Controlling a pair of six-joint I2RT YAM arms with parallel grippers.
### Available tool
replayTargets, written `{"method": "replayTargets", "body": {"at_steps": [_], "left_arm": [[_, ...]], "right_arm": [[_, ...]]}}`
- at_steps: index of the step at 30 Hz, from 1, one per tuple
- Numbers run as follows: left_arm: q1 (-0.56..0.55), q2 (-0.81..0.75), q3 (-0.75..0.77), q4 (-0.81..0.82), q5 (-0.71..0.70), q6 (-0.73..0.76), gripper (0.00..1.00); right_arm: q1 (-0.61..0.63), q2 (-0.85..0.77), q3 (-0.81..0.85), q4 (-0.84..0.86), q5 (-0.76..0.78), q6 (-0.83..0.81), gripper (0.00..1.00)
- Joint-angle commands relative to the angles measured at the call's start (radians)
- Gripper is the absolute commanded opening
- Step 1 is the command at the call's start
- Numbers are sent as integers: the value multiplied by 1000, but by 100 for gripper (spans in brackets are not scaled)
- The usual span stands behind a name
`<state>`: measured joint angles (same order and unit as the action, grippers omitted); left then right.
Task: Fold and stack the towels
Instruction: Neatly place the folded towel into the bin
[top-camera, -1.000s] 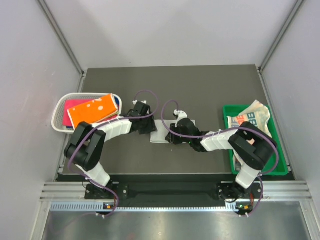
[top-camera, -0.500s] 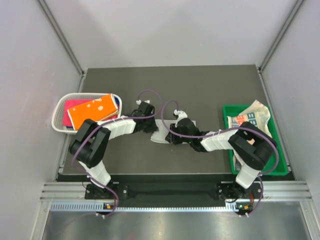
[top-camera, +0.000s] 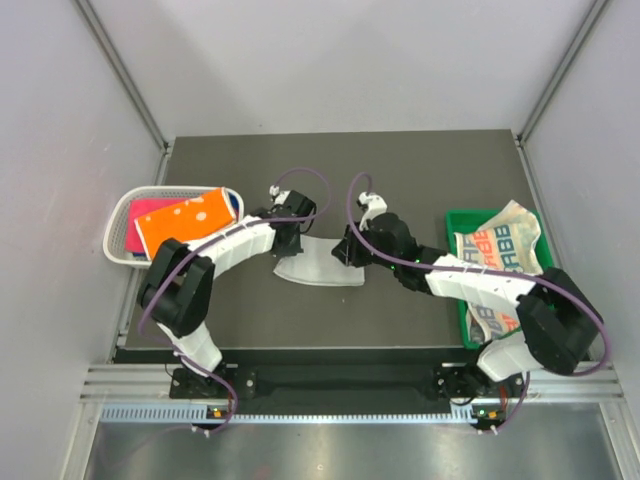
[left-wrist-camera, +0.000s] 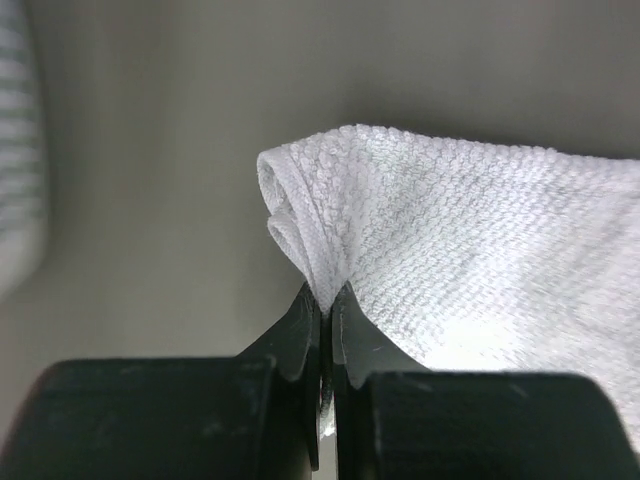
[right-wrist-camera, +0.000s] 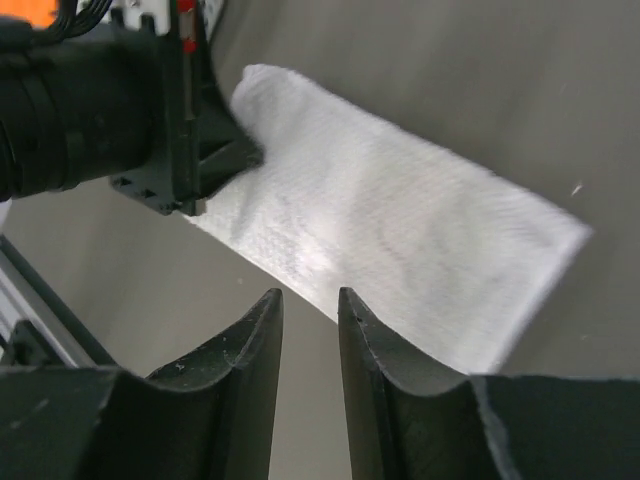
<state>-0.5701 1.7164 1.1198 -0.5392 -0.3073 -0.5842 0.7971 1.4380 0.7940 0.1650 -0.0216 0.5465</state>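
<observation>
Compared with a second ago, the pale grey-white towel (top-camera: 322, 268) is seen spread into a longer strip across the middle of the table (top-camera: 400, 170), where before only a small patch showed between the two wrists. The left gripper (top-camera: 291, 238) has been closed: in the left wrist view its jaws are pressed together on a bunched, folded corner of the towel (left-wrist-camera: 480, 230), pinched right at the fingertips of the gripper (left-wrist-camera: 325, 300). The right arm has been stretched out lower and farther to the right, and the right gripper (top-camera: 347, 250) has been moved up towards the towel's far right edge. In the right wrist view its jaws (right-wrist-camera: 308, 300) are parted by a narrow gap with nothing held between them, above the near edge of the towel (right-wrist-camera: 380, 230).

At the left, the white mesh basket (top-camera: 118, 215) is unchanged, with the orange dotted towel (top-camera: 185, 222) on top. The pink-red towel (top-camera: 150, 208) and the blue towel (top-camera: 233, 203) are mostly covered by it, so only their edges are seen. The letter-print towel (top-camera: 500, 240) is draped over the green tray (top-camera: 460, 218); its near part and much of the tray are hidden by the right arm. From above, the left gripper's fingertips are concealed under its wrist, while the right gripper's are seen pointing left over the towel. The towel's far end is blurred in the right wrist view.
</observation>
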Motion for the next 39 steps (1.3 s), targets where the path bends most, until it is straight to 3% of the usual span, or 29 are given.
{"method": "replayTargets", "body": {"at_steps": [1, 6, 13, 26, 39], "left_arm": [[4, -110, 97, -189, -300, 101, 0], [30, -195, 142, -266, -467, 179, 0], [67, -273, 239, -272, -527, 300, 0], [136, -228, 495, -334, -492, 411, 0], [190, -261, 586, -364, -428, 443, 0]], "right_arm": [[-25, -37, 45, -30, 51, -59, 29], [-36, 12, 56, -12, -4, -63, 28], [-38, 45, 71, 7, -31, -63, 27], [-36, 61, 74, 19, -47, -62, 25], [-36, 55, 76, 19, -49, -63, 25]]}}
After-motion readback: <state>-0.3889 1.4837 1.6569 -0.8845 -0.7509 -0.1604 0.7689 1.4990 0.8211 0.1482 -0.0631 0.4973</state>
